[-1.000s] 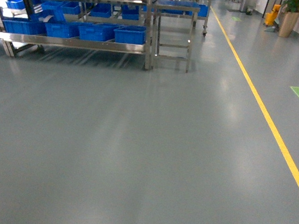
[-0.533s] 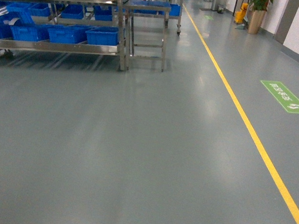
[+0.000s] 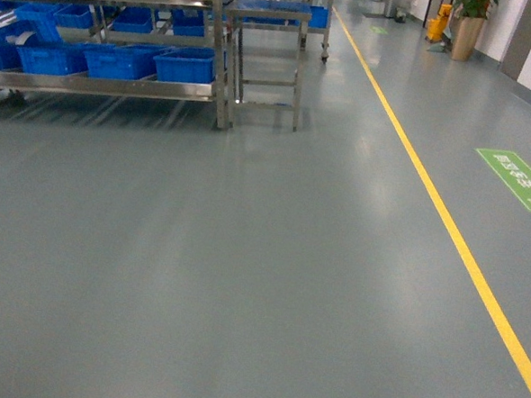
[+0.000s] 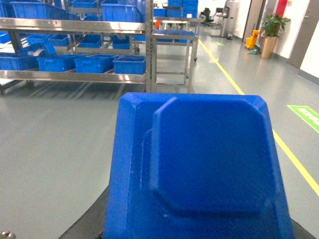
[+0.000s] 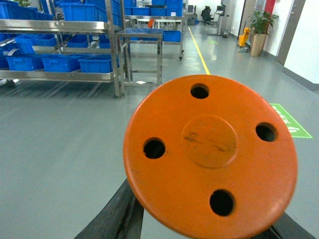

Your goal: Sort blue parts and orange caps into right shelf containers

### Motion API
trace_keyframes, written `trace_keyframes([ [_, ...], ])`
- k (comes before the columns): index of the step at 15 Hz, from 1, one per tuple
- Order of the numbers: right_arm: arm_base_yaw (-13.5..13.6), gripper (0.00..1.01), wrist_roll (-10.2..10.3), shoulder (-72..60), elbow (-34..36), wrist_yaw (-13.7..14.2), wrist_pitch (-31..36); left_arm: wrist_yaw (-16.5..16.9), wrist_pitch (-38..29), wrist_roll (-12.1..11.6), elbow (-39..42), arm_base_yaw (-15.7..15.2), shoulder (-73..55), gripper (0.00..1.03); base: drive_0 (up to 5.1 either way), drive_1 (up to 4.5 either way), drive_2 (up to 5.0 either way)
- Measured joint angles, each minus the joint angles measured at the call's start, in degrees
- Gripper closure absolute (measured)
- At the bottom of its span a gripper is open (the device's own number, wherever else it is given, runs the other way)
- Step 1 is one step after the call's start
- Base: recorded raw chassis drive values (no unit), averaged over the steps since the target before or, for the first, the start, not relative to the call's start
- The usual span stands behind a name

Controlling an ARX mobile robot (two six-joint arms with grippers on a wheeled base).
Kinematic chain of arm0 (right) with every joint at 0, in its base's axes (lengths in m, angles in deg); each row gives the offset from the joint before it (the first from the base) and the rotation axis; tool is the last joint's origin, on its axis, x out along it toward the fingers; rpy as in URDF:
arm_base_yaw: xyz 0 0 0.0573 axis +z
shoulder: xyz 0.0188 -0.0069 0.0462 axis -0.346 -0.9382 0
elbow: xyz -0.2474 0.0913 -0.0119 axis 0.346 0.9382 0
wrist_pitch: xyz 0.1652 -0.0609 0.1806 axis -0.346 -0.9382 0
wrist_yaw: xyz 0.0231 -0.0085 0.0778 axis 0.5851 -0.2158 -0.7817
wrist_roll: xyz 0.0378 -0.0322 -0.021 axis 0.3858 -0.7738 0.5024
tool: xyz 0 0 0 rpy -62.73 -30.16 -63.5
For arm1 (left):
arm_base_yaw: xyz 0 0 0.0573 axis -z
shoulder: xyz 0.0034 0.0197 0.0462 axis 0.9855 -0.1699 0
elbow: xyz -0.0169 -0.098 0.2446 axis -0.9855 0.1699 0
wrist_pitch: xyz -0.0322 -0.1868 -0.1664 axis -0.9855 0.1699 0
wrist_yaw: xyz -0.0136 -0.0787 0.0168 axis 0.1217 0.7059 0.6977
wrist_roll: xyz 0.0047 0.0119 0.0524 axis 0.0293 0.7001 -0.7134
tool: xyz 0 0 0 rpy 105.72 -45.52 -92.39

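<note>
Jaws hidden (probably gripping) — blue part (image 4: 199,164), orange cap (image 5: 209,154).

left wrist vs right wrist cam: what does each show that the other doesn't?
Left wrist only: a blue part filling the foreground, close to the lens.

Right wrist only: an orange cap, a round disc with four holes, filling the foreground.

Both: the steel shelf with blue containers at upper left, the yellow floor line, a potted plant far back. Neither shows claw fingers clearly.
</note>
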Motion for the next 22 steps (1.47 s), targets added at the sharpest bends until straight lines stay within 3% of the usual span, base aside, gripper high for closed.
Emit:
trace_keyframes([
  [22, 0.0, 0.6, 0.0, 0.0, 0.0, 0.02, 0.07, 0.0, 0.15, 0.0, 0.0, 0.0, 0.0, 0.6, 0.0, 4.2, -4.2],
])
